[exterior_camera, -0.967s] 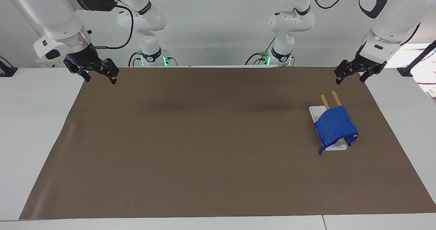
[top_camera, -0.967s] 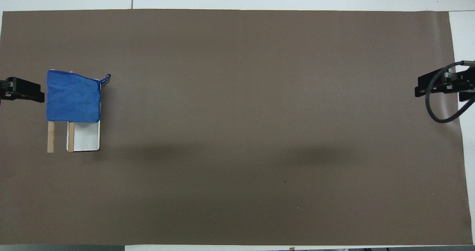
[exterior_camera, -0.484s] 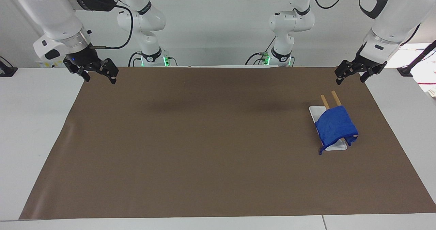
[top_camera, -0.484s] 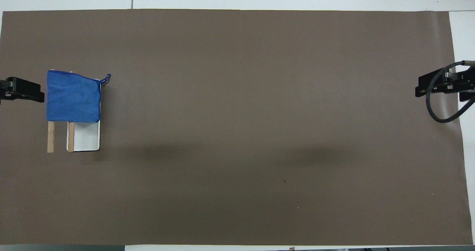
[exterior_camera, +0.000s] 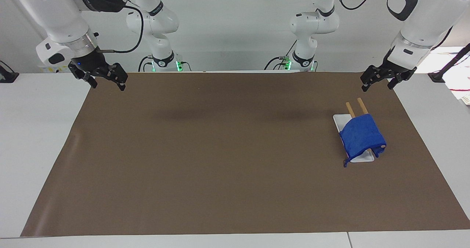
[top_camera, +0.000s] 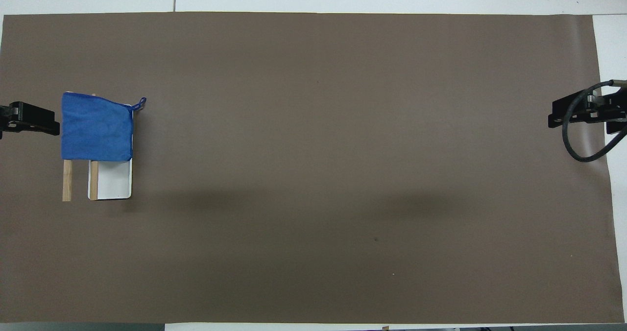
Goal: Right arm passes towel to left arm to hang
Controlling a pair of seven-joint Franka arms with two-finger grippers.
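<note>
The blue towel [exterior_camera: 361, 135] is draped over two wooden bars [exterior_camera: 361, 105] of a small rack with a white base [exterior_camera: 339, 120], toward the left arm's end of the table. It also shows in the overhead view [top_camera: 97, 131], with its loop [top_camera: 140, 104] hanging at one corner. My left gripper [exterior_camera: 377, 86] is open and empty, raised over the mat's edge near the rack. My right gripper [exterior_camera: 109, 85] is open and empty over the mat's edge at the right arm's end. Both arms wait.
A brown mat [exterior_camera: 220, 160] covers most of the white table [exterior_camera: 36, 130]. Two smaller white arms with green base lights [exterior_camera: 163, 62] stand at the robots' edge. The rack's white base [top_camera: 115, 181] and bars [top_camera: 67, 180] show in the overhead view.
</note>
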